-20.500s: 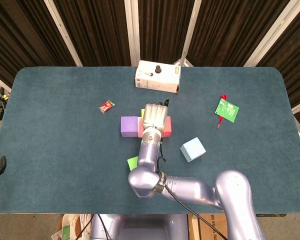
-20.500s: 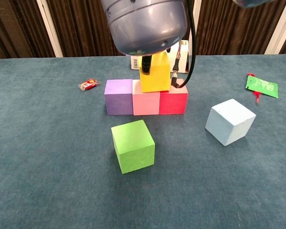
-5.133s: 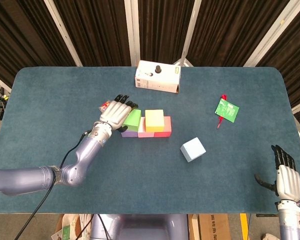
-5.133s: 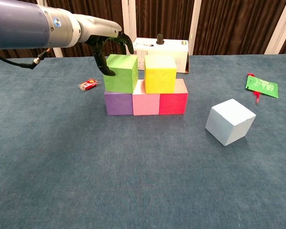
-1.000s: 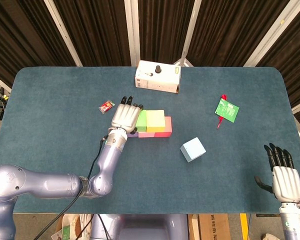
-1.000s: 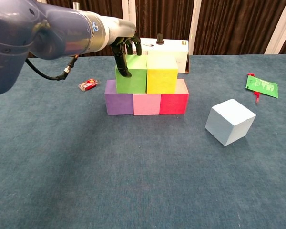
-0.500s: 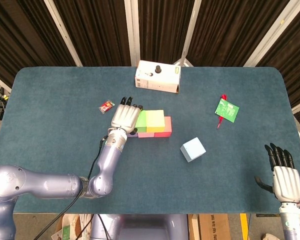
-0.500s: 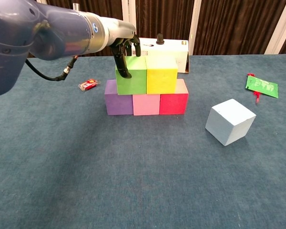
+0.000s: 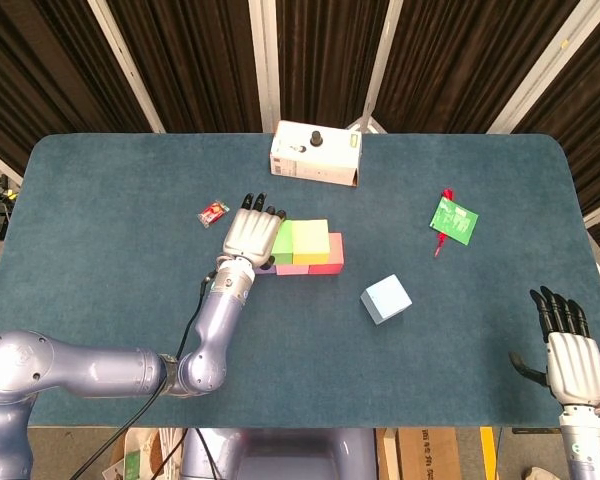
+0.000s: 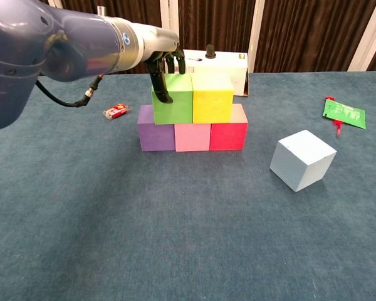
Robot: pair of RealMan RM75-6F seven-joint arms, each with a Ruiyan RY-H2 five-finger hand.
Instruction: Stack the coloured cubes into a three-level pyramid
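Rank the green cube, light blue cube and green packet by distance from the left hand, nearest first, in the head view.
1. Green cube: on the stack's second level, right at the left hand.
2. Light blue cube: alone, right of the stack.
3. Green packet: far right of the table.

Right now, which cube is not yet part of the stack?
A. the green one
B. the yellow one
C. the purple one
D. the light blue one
D. The light blue cube sits alone on the table to the right, while the green cube and yellow cube rest on the bottom row with the purple cube.
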